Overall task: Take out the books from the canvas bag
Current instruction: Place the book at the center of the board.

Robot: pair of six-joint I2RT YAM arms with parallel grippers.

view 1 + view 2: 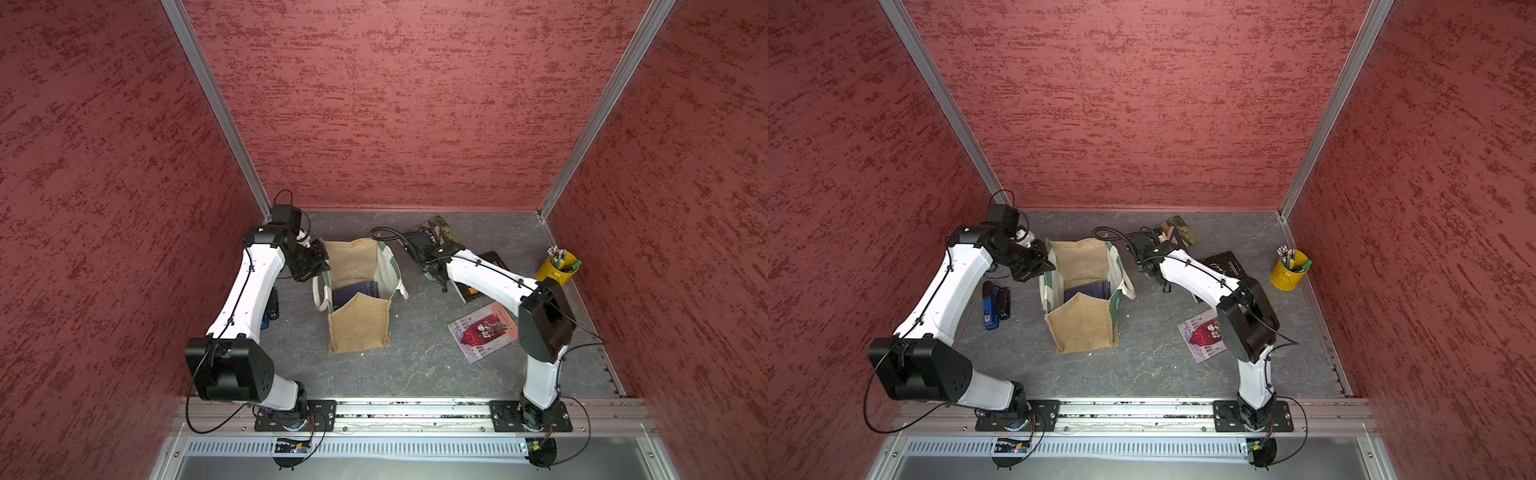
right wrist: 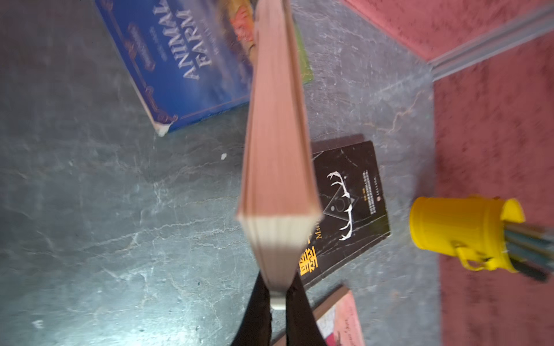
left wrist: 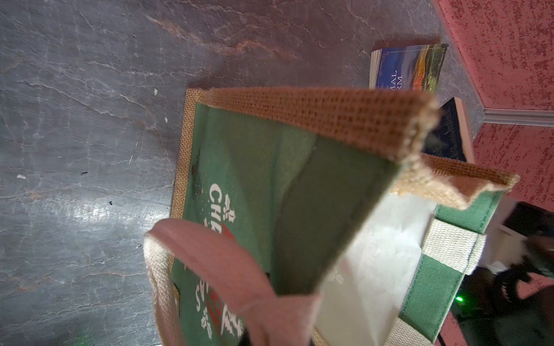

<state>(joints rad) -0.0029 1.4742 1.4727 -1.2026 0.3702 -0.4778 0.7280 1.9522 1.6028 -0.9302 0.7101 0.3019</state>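
The canvas bag [image 1: 359, 328] stands open mid-table, showing tan burlap and a green printed side [image 3: 245, 167]. My left gripper [image 1: 313, 266] is at its left rim, shut on the bag, with the white strap [image 3: 221, 269] across the wrist camera hiding the jaws. Navy books [image 1: 357, 291] lie inside the bag. My right gripper [image 2: 277, 287] is shut on a book [image 2: 277, 149] seen edge-on, held above the table right of the bag. On the table lie the blue "Animal Farm" [image 2: 180, 60], a black book [image 2: 347, 209] and a pink-red book [image 1: 484, 332].
A yellow pencil cup [image 1: 557, 268] stands near the right wall. A blue and black stapler [image 1: 994, 307] lies left of the bag beside my left arm. Red textured walls enclose the table on three sides.
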